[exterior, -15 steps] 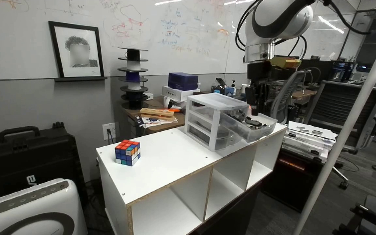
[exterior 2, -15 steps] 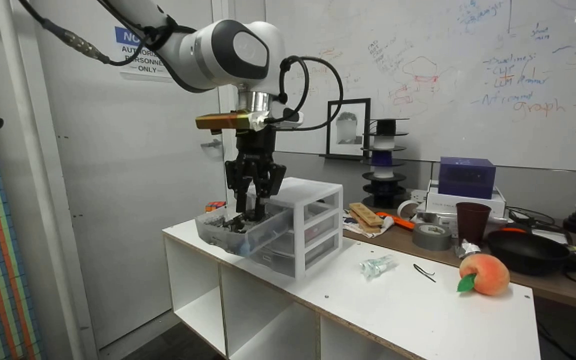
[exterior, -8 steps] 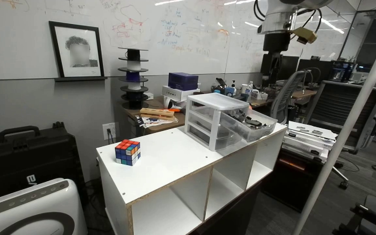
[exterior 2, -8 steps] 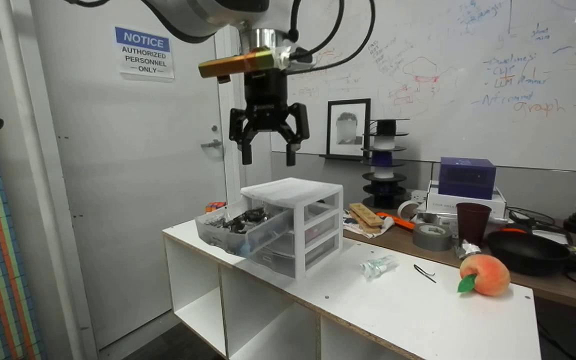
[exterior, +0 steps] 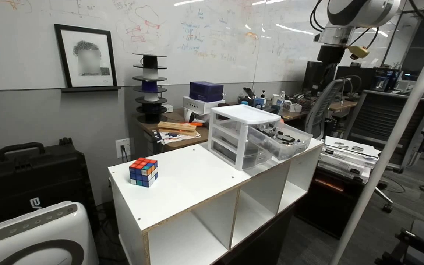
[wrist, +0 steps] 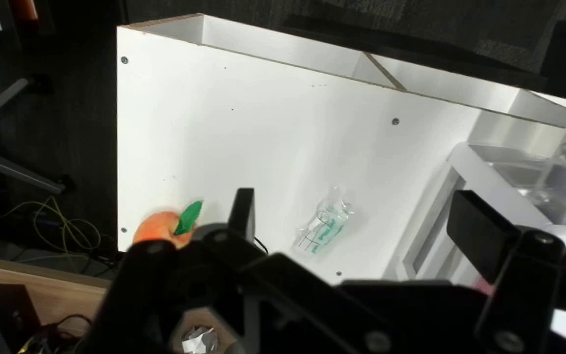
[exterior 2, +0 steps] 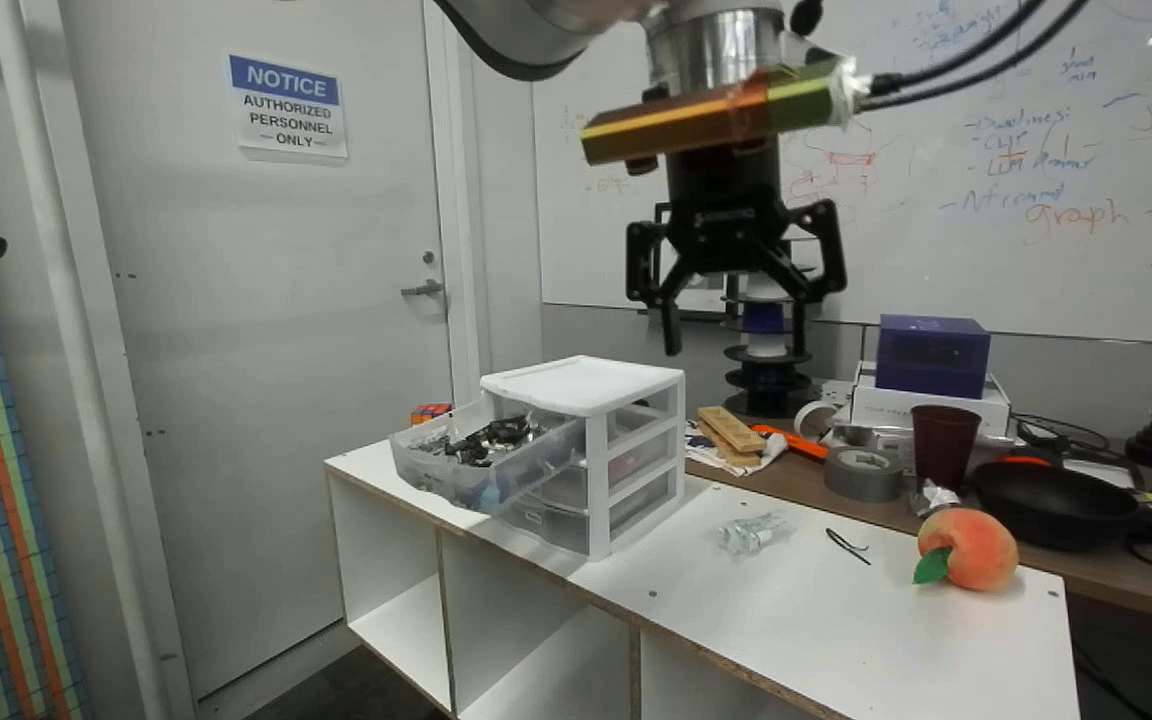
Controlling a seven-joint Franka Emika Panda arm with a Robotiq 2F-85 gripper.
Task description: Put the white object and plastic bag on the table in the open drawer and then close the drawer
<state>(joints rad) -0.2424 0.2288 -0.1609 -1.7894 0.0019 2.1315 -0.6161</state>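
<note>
Wrist view: the claw (wrist: 354, 216) hangs spread and empty, likely that wide to straddle the plastic bag (wrist: 325, 226) lying on the white table (wrist: 263, 123); in an exterior view the drawer (exterior 2: 541, 458) stands pulled out, presumably so the bag can go in.

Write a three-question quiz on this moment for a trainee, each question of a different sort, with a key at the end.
1. True or false: the drawer sticks out of the drawer unit with dark items inside.
2. Which of these lies on the table between the drawer unit and the peach? A) purple box B) plastic bag C) puzzle cube
3. Short answer: in the wrist view, is the gripper open or shut?

Key: 1. True. 2. B. 3. Open, with nothing held.
</note>
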